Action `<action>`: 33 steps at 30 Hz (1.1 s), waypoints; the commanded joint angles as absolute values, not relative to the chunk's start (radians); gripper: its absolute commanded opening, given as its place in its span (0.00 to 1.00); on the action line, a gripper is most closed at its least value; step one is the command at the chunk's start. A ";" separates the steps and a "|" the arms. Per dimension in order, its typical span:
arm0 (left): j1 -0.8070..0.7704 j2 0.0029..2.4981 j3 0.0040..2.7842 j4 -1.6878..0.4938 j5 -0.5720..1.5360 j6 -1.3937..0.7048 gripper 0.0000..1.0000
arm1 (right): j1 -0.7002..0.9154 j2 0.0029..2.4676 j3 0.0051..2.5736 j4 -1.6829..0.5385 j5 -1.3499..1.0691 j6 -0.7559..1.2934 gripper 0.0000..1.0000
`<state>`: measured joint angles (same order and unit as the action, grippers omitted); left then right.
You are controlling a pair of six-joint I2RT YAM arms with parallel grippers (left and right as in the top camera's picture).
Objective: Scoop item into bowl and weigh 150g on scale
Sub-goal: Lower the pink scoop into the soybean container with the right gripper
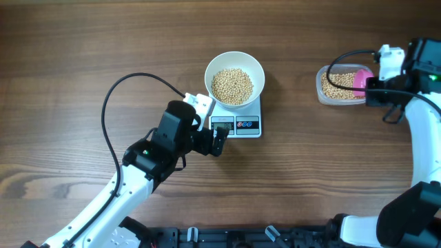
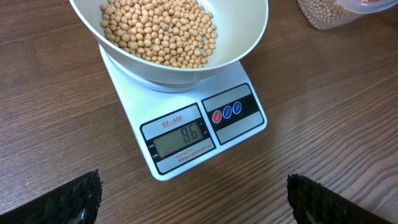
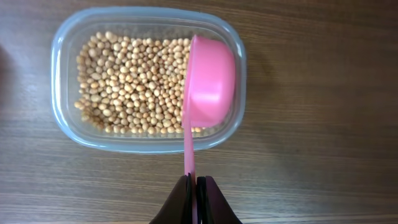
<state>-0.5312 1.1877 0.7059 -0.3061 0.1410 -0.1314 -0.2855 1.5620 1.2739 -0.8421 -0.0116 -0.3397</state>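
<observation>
— Beans (image 1: 231, 85) first: where do they stand?

— A good heap sits in the white bowl (image 1: 207, 74), which rests on the scale (image 1: 249, 128). The rest lie in the clear tub (image 1: 322, 88), well off to the right. The display (image 2: 186, 132) reads 86, so I judge the job a little past halfway.

— And the claws?

— The right claw (image 3: 195, 185) is pinched tight on the thin handle (image 3: 188, 149) of the pink scoop (image 3: 211, 81), whose cup lies on its side against the beans in the tub (whether it has any inside, I cannot tell). The left claw (image 2: 194, 199) is spread wide and holds nothing, hovering over the table (image 2: 50, 124) just in front of the scale.

— What might spoil it?

— Overshooting, mostly. Dump heaped scoops whole and the count could sail past 150, so the last pours want a slow tilt. The handle is narrow, so the scoop may twist in the pinch and shed beans along the way, and round beans roll far on bare wood. The bowl overhangs the scale, so a knock from the scoop could shift it or falsify the reading. The same goes if the left claw brushes the scale.
</observation>
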 commanded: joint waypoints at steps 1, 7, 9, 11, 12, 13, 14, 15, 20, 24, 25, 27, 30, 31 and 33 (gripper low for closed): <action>-0.535 1.191 0.701 -0.304 0.156 -0.109 1.00 | -0.223 1.587 1.293 -0.843 0.115 -0.367 0.04; -0.535 1.191 0.701 -0.304 0.156 -0.108 1.00 | -0.146 1.627 1.267 -0.844 0.142 -0.370 0.04; -0.535 1.191 0.701 -0.304 0.156 -0.109 1.00 | -0.131 1.639 1.260 -0.854 0.141 -0.368 0.04; -0.535 1.191 0.701 -0.304 0.156 -0.108 1.00 | -0.118 1.644 1.258 -0.855 0.120 -0.366 0.04; -0.535 1.191 0.701 -0.304 0.156 -0.109 1.00 | -0.114 1.644 1.258 -0.854 0.103 -0.366 0.04; -0.535 1.191 0.701 -0.304 0.156 -0.109 1.00 | -0.109 1.644 1.258 -0.852 0.086 -0.366 0.04; -0.535 1.191 0.701 -0.304 0.156 -0.108 1.00 | -0.108 1.644 1.258 -0.851 0.072 -0.366 0.04; -0.535 1.191 0.701 -0.304 0.156 -0.109 1.00 | -0.109 1.644 1.258 -0.852 0.049 -0.366 0.04; -0.535 1.191 0.701 -0.304 0.156 -0.108 1.00 | -0.109 1.644 1.258 -0.857 -0.008 -0.363 0.04; -0.535 1.191 0.701 -0.304 0.156 -0.109 1.00 | -0.109 1.644 1.258 -0.867 -0.071 -0.364 0.04; -0.535 1.191 0.701 -0.304 0.156 -0.108 1.00 | -0.110 1.644 1.258 -0.869 -0.085 -0.365 0.04; -0.535 1.191 0.701 -0.304 0.156 -0.108 1.00 | -0.110 1.644 1.258 -0.870 -0.097 -0.365 0.04; -0.535 1.191 0.701 -0.304 0.156 -0.109 1.00 | -0.113 1.644 1.258 -0.870 -0.123 -0.363 0.04; -0.535 1.191 0.701 -0.304 0.156 -0.109 1.00 | -0.117 1.644 1.258 -0.872 -0.142 -0.363 0.04; -0.535 1.191 0.701 -0.306 0.156 -0.109 1.00 | -0.130 1.644 1.258 -0.872 -0.186 -0.363 0.04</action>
